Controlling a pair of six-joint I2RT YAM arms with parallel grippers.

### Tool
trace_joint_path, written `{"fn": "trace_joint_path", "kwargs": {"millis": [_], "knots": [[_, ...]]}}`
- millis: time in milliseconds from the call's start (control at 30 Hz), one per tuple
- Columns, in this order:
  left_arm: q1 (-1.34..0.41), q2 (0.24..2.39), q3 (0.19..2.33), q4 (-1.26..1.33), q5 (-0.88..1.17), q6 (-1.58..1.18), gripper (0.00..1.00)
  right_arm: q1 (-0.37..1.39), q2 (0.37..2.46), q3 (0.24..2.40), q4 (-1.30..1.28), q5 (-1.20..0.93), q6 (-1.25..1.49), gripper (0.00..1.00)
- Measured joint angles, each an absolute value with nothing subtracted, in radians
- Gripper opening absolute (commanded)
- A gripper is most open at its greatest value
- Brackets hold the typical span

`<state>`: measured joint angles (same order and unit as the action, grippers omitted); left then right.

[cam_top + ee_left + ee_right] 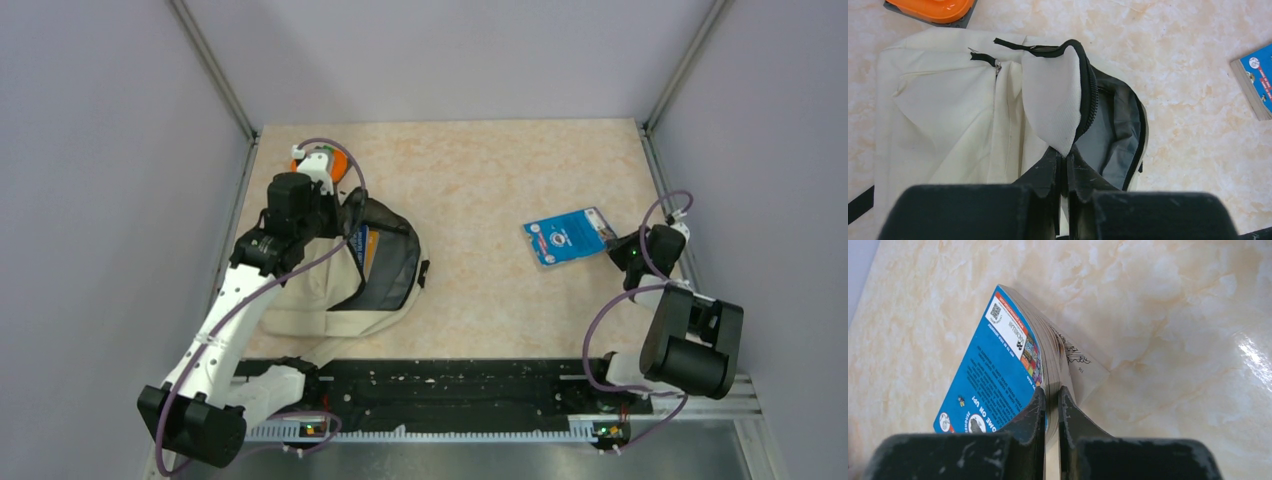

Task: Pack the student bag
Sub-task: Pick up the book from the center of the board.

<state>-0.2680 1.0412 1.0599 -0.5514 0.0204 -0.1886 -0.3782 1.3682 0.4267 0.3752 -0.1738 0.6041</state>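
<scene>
— Closest to the lens on the left side?

— The left fingers point(1050, 162), black and scuffed, pressed together on the pointed tip of a white mesh flap point(1053, 100). That flap belongs to the student bag point(948, 110).

— Where does the bag lie?

— Flat on the worktop point(480, 170), at its left side, directly under the left arm. Its cream fabric is creased, and a black strap runs off the lower left corner of the left wrist view. The pinched flap is pulled up, so the black zipper point(1089, 95) curves around an open mouth with a dark lining point(1113, 130) inside. From above, something blue and orange shows at that mouth; I cannot tell what it is.

— Anything behind the bag?

— An orange object point(933, 7) on a grey base, just beyond the bag's far edge, near the back left of the worktop.

— And moving right?

— Bare marbled surface, then a blue booklet point(568, 238), well apart from the bag, near the right edge.

— Is it lying flat?

— No. The right fingers point(1035, 405) are clamped on its near edge, and the wrist view shows it tilted up on its side, blue cover facing left and pages fanning loose to the right. A white page hangs low towards the worktop.
</scene>
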Motion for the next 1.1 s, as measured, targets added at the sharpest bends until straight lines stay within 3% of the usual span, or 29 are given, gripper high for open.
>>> {"fn": "trace_joint_path", "kwargs": {"millis": [67,133,200,367,600,900,1100], "knots": [[-0.268,1.045,1.060,-0.552,0.003,-0.184,0.54,-0.378,1.359,0.429,0.374,-0.189,0.606,0.00],[-0.268,1.045,1.060,-0.551,-0.017,-0.177,0.69,-0.378,1.334,0.439,0.359,-0.215,0.604,0.00],[-0.268,1.045,1.060,-0.551,-0.027,-0.168,0.76,-0.378,1.291,0.456,0.338,-0.259,0.603,0.00],[-0.268,1.021,1.055,-0.535,0.005,-0.157,0.82,-0.340,1.163,0.513,0.299,-0.363,0.594,0.00],[-0.298,0.929,1.045,-0.448,0.159,-0.161,0.89,-0.140,1.030,0.622,0.250,-0.451,0.576,0.00],[-0.328,0.886,0.976,-0.158,0.554,-0.352,0.91,0.086,0.984,0.739,0.276,-0.625,0.661,0.00],[-0.368,0.936,0.899,-0.030,0.682,-0.478,0.93,0.198,0.982,0.833,0.323,-0.755,0.710,0.00]]}}
